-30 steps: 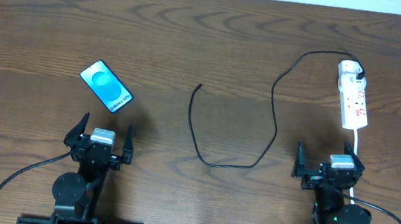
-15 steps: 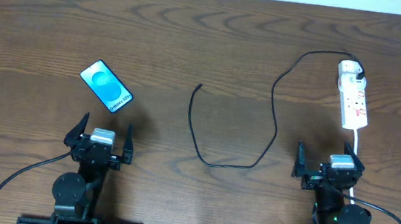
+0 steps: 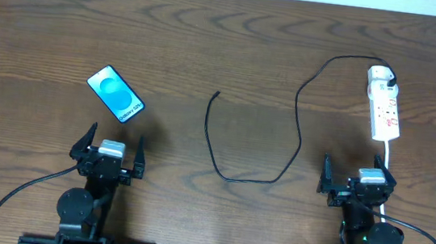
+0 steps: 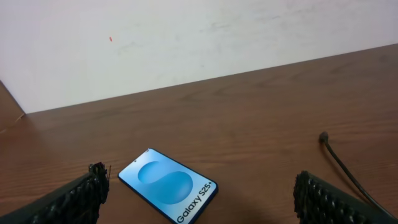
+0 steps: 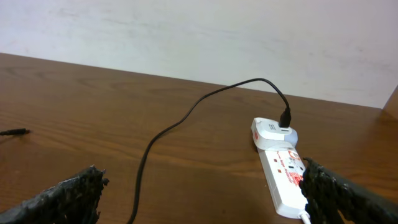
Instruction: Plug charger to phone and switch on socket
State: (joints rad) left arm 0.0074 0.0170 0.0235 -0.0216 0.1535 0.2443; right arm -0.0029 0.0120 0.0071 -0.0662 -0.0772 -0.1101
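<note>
The phone (image 3: 115, 93) lies flat on the table at the left, blue screen up; it also shows in the left wrist view (image 4: 168, 185). The charger cable (image 3: 296, 114) runs from the white adapter (image 3: 381, 75) on the socket strip (image 3: 386, 110) down in a loop to its plug tip (image 3: 216, 95) at mid-table. The tip shows in the left wrist view (image 4: 323, 137), the cable (image 5: 180, 121) and strip (image 5: 286, 177) in the right wrist view. My left gripper (image 3: 109, 151) is open and empty, just in front of the phone. My right gripper (image 3: 356, 181) is open and empty, near the strip's end.
The strip's white cord (image 3: 388, 168) runs back past my right gripper. A white wall (image 4: 186, 37) stands beyond the table's far edge. Bare wood lies between the phone and the cable tip.
</note>
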